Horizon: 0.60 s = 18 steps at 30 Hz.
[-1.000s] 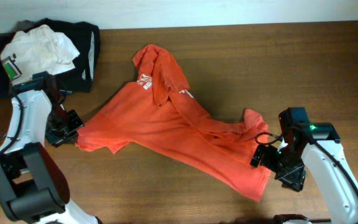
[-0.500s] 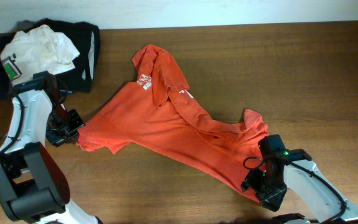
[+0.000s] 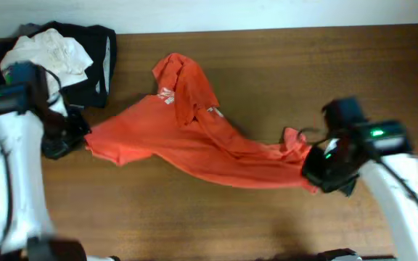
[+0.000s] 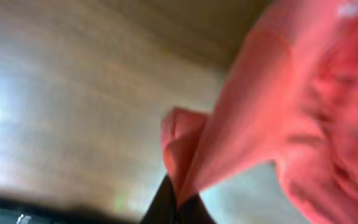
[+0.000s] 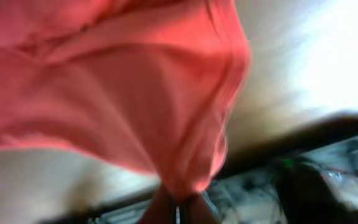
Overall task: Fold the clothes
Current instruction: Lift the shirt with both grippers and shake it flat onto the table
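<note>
From overhead, the orange cotton T-shirt [image 3: 194,141] lies drawn out in a long crumpled band across the middle of the brown wooden table [image 3: 281,65]. It runs from the left gripper [image 3: 80,139] at its left end to the right gripper [image 3: 312,168] at its right end. A bunched lobe of the T-shirt rises toward the far edge of the table, with a small white print [image 3: 167,93] showing beside it. Both arms are smeared by motion blur here. Each gripper meets the cloth at its end, but the jaws themselves are too blurred to read from this angle. In the far left corner sits a rumpled black garment [image 3: 101,54] with a cream-white garment [image 3: 46,49] heaped on top. This pile is near the left arm and apart from the T-shirt.

The left wrist view is soft and blurred. A folded edge of the orange fabric funnels down to the bottom of the frame. There the dark fingers [image 4: 159,210] are pressed together on it, pinching the cloth. The rest of the T-shirt spreads up and to the right, over the wood grain.

The right wrist view is blurred too. Orange fabric fills most of the frame and gathers into a narrow tuck at the lower middle, where this gripper's jaws are closed on it. A strip of table and dark, indistinct shapes show at the lower right
</note>
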Each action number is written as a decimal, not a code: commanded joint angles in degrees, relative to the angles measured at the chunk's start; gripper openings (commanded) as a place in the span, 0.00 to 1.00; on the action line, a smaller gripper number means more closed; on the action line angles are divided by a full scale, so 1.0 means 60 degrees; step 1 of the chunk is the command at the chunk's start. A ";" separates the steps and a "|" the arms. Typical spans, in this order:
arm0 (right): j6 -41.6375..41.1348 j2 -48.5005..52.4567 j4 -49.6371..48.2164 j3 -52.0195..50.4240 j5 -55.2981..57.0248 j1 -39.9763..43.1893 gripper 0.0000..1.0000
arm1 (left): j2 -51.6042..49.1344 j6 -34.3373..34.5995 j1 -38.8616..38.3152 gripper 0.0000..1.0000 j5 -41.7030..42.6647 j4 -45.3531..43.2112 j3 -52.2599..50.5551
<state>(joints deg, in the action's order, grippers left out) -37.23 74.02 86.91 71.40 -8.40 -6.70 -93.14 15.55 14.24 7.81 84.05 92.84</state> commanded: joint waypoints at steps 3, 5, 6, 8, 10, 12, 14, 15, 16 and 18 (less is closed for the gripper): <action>0.1566 -0.0397 0.1738 0.8429 -0.0273 -0.0069 0.04 | 0.2146 -0.0251 -0.0240 0.01 0.0597 0.2109 0.6812; 0.1563 -0.0463 0.1738 1.0120 -0.0586 -0.0069 0.04 | 0.2503 -0.0244 -0.0240 0.00 0.0601 0.2109 0.8652; 0.1566 -0.0503 0.1738 1.0695 -0.0601 -0.0069 0.04 | 0.2739 -0.0138 -0.0240 0.00 0.0594 0.2106 0.9162; 0.1559 -0.0488 0.1730 1.1096 -0.0404 -0.0069 0.04 | 0.3104 0.0244 -0.0240 0.00 0.0557 0.2106 0.9439; 0.1563 0.0106 0.1676 1.1085 0.0783 -0.0066 0.04 | 0.2750 0.0259 -0.0240 0.01 0.0605 0.2106 0.9220; 0.1647 0.1453 0.1118 1.1085 0.1013 -0.0040 0.04 | 0.1089 -0.0229 -0.0240 0.01 0.1016 0.1978 0.8768; 0.2208 0.3304 -0.0346 1.1089 0.0747 -0.0022 0.04 | -0.1020 -0.0328 -0.0251 0.00 0.1118 0.0929 0.8761; 0.2419 0.4084 -0.1071 1.1111 0.0240 0.0080 0.04 | -0.1774 -0.0331 -0.0251 0.01 0.1399 0.0098 0.8768; 0.2419 0.4732 -0.1479 1.1289 -0.0896 0.0335 0.04 | -0.2408 -0.0262 -0.0248 0.00 0.1545 -0.0608 0.8772; 0.2259 0.5774 -0.2000 1.2513 -0.3748 0.1902 0.04 | -0.3144 0.0011 -0.0215 0.01 0.2149 -0.1665 0.8987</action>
<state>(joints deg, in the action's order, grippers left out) -23.86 107.42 76.44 138.61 -14.90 -3.42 -111.96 14.74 12.64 15.81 78.59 144.51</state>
